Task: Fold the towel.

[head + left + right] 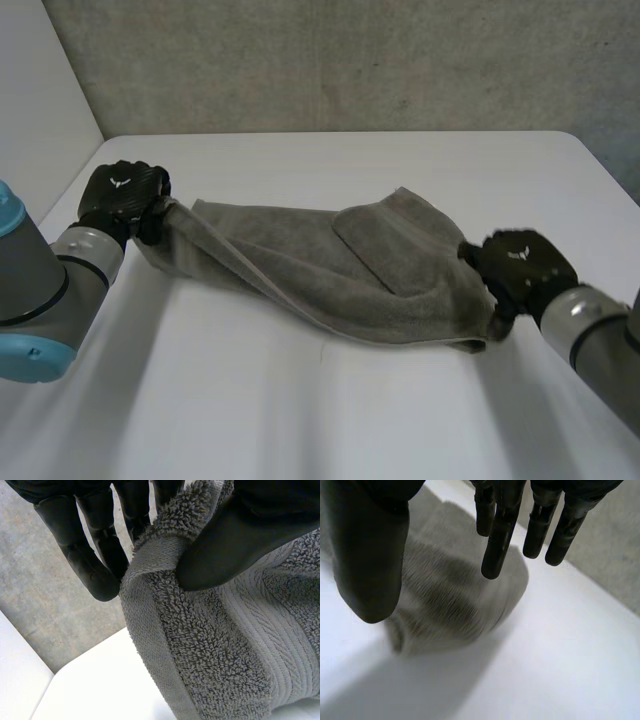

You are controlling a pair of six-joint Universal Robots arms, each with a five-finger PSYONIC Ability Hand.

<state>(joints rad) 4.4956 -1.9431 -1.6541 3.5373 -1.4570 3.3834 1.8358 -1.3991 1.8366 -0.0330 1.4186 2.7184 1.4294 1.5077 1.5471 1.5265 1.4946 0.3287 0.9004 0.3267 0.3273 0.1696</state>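
Work was seen on a white table [300, 420] in front of a grey wall [350, 60]. At the left side of the head view, the left hand [122, 197] was closed on the left end of the grey towel [290, 255], and this end was held up off the table. In the left wrist view the hemmed edge of the towel [210, 645] was pinched between the thumb [235, 540] and the fingers [92, 565] of this hand, with the hem bent over under the thumb. From this grip the towel was stretched to the right in long creases, and its middle and right part were laid on the table. One flap was folded over on top of the right part, so that a double layer was formed there. At the right end of the towel the right hand [520, 265] was placed; whether the edge was touched could not be told from the head view. In the right wrist view its fingers [495, 545] were held straight and apart from the thumb [365, 570], nothing was gripped by them, and the rounded end of the towel [450, 595] was seen lying on the table under the palm.
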